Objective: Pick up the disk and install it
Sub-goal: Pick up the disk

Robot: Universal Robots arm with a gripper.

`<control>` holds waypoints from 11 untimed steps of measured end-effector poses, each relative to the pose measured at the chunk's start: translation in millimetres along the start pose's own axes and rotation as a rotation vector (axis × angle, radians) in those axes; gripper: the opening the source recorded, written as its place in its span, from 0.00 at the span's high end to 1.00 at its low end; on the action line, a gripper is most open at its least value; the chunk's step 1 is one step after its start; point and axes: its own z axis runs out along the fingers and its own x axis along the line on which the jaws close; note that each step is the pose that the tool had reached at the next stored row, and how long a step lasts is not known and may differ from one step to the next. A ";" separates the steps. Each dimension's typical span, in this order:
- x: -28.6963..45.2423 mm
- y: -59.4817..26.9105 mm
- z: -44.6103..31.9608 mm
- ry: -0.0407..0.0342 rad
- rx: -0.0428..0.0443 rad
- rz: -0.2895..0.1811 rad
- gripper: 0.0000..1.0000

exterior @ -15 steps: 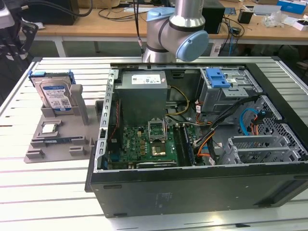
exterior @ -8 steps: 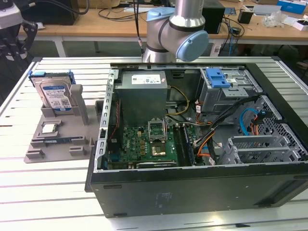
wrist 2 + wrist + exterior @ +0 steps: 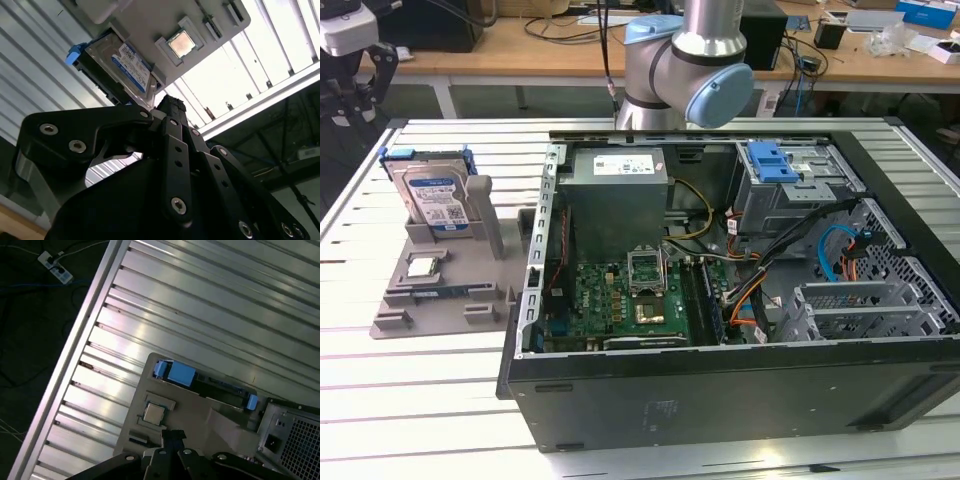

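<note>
One disk (image 3: 433, 197) and one chip (image 3: 423, 266) sit on one grey holder (image 3: 442, 306), left. One open case (image 3: 720, 400), right, has one power supply (image 3: 617, 200), one motherboard (image 3: 605, 300) and one blue latch (image 3: 772, 162). One arm (image 3: 688, 62), far.

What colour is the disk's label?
Blue and white; the disk shows best in the second wrist view.

At the exterior view's left, the disk (image 3: 432, 200) is silver with a blue-and-white label and a blue bracket along its edges, and it sits in a plain grey holder (image 3: 440, 310). The table (image 3: 420, 400) is pale silver, striped with parallel ribs. The case (image 3: 720, 400) is black, its board (image 3: 610, 300) green, a latch (image 3: 770, 160) bright blue, and the cables (image 3: 748, 298) orange. In the second wrist view, the gripper (image 3: 169, 105) is matte black.
</note>
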 end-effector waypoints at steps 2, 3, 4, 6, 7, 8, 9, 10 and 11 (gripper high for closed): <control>0.0 0.0 0.0 0.0010 -0.0006 -0.024 0.89; 0.0 0.0 0.0 0.0020 -0.0010 -0.047 0.89; 0.0 0.0 0.0 0.0025 -0.0014 -0.059 0.89; 0.0 0.0 0.0 0.0038 -0.0021 -0.090 0.89; 0.0 0.0 0.0 0.0044 -0.0024 -0.102 0.89; 0.0 0.0 0.0 0.0049 -0.0027 -0.114 0.89; 0.0 0.0 0.0 0.0057 -0.0031 -0.135 0.89; 0.0 0.0 0.0 0.0067 -0.0037 -0.156 0.89; 0.0 0.0 0.0 0.0075 -0.0041 -0.175 0.89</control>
